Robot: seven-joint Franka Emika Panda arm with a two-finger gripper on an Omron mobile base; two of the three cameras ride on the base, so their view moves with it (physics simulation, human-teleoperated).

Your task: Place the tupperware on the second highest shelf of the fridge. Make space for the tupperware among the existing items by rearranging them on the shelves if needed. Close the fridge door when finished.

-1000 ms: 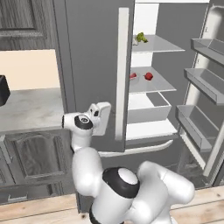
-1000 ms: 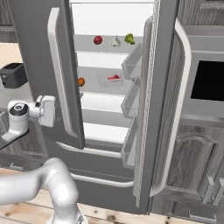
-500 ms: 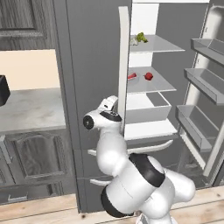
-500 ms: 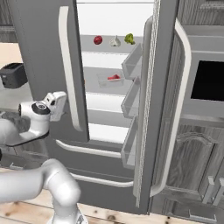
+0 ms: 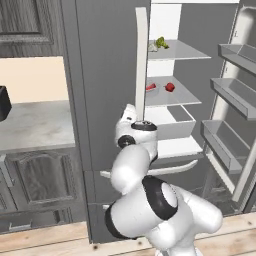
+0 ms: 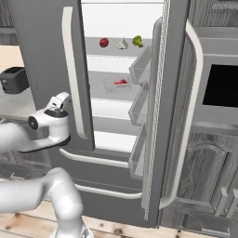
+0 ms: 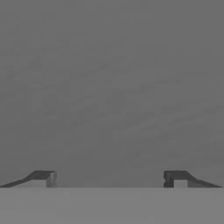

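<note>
Tupperware (image 6: 116,84) is seen lying flat on a middle shelf (image 6: 109,88) of the fridge (image 6: 42,56), one shelf below the produce, around the middle of the shelf's depth and width. Its square form gives no clear long axis; its sides are set roughly parallel to the shelf's front edge, and pinkish-red food is visible through the clear walls. In the left base view only a red patch (image 5: 151,87) is made out at that shelf's left edge, beside the door edge, with a round red fruit (image 5: 170,87) just to its right.

The gripper (image 7: 109,179) is shown in the hand view with its two dark fingertips (image 7: 43,178) set wide apart and nothing held between them; a plain dark grey surface is faced. In the base views the hand (image 6: 59,103) is placed low against the outer face of the left fridge door, next to the lower end of the long pale handle (image 6: 74,79).

On the shelf above, a red fruit (image 6: 104,42), a white bulb (image 6: 122,44) and a green leafy vegetable (image 6: 137,41) are lined up along the shelf from left to right. The right door is swung open. A black toaster (image 6: 14,80) is set on the counter (image 5: 35,125) to the left of the fridge.

No brand, label or writing can be read anywhere.
</note>
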